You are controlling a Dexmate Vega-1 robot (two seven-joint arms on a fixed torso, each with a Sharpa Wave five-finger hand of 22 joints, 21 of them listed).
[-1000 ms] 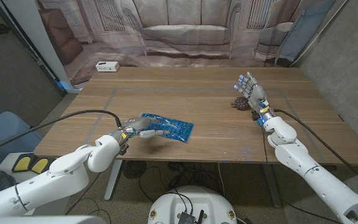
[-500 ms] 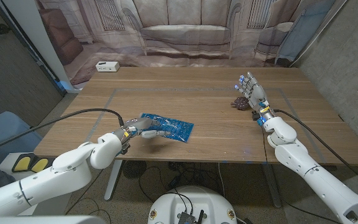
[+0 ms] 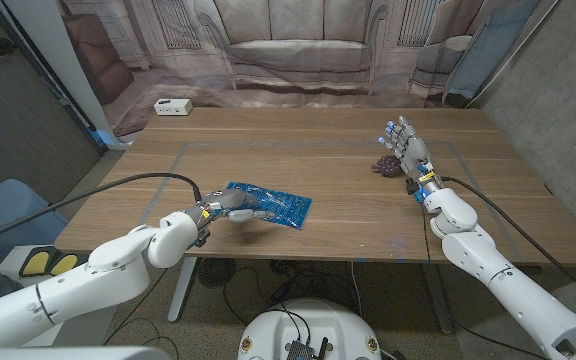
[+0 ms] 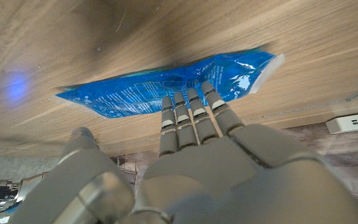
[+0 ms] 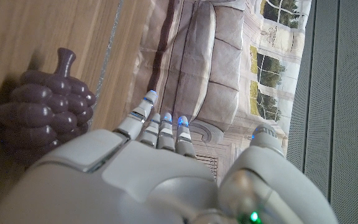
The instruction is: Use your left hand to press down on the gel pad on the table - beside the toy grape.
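Head view: left hand [image 3: 230, 208] over near-left end of blue gel pad [image 3: 273, 202], fingers straight and close together, holding nothing; contact probably made, hard to confirm. Pad lies mid-bench, well apart from toy grape [image 3: 386, 165]. Right hand [image 3: 406, 150] spread, upright, just beside grape. Risk: press lands on pad edge, so pad slides or gel bulges. Versus earlier frames: left forearm slightly shifted, pad unmoved.

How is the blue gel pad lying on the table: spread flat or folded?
Spread flat: the gel pad lies unfolded on the table, the left hand's fingers at its edge.
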